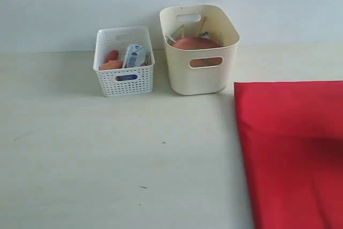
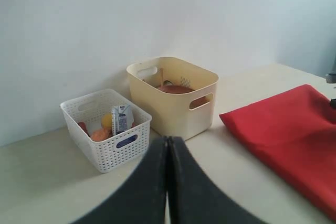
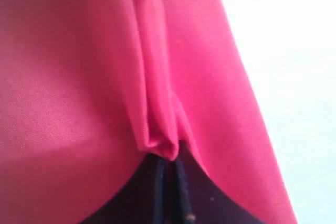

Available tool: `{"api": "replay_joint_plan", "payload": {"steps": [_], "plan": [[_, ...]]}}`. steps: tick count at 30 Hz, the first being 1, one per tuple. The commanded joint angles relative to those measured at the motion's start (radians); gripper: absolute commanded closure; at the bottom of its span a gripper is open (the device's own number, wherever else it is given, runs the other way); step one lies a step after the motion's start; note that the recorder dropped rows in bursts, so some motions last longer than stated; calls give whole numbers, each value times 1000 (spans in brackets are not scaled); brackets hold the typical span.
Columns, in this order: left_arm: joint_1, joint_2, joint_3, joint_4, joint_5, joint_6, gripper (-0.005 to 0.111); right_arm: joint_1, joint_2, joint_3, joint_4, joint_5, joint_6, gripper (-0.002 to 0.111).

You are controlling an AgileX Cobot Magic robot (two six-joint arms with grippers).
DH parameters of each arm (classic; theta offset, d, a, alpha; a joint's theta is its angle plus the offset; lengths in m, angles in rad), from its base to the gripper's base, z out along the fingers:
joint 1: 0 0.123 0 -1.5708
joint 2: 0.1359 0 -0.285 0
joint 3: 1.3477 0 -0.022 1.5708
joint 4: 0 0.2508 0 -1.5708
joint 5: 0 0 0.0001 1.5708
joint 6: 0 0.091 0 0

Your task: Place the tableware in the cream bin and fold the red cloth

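Now the right gripper (image 3: 167, 167) is clamped on a pinched ridge of the red cloth (image 1: 292, 148), probably to lift it for folding, while the left gripper (image 2: 168, 177) hangs closed and empty, the plate (image 1: 195, 43) already inside the cream bin (image 1: 201, 79) just beside the cloth.

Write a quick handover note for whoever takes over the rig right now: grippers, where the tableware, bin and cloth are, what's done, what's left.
Left gripper: shut, empty, held above the table, facing the bins.
Right gripper: shut on a pinched ridge of the red cloth.
Cream bin: at the back, beside the white basket. The brown plate lies inside; other pieces are mostly hidden.
Red cloth: on the table, right side, in front of the bin.
Done: apparently the tableware, since none shows outside the bin.
Left: fold the cloth. I cannot tell how far the folding has got.
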Motion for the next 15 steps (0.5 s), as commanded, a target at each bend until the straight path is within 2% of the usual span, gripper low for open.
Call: {"api": "replay_joint_plan", "payload": {"steps": [1,3,8,10,12,15], "plan": [[1,-4,2,-1,-6,-4,107,-31,49,-74,-19,-29,3,107],[1,-4,2,-1,-6,-4,107,-31,79,-104,-19,-11,-4,101],[1,-4,2,-1,-6,-4,107,-31,71,-164,-34,20,-3,64],[1,-4,2,-1,-6,-4,107,-31,33,-168,-36,20,-3,54],[1,-4,2,-1,-6,-4,107,-31,-23,-168,-36,18,-3,50],[1,-4,2,-1,-6,-4,107,-15,-109,-168,-19,21,-25,54]]}}
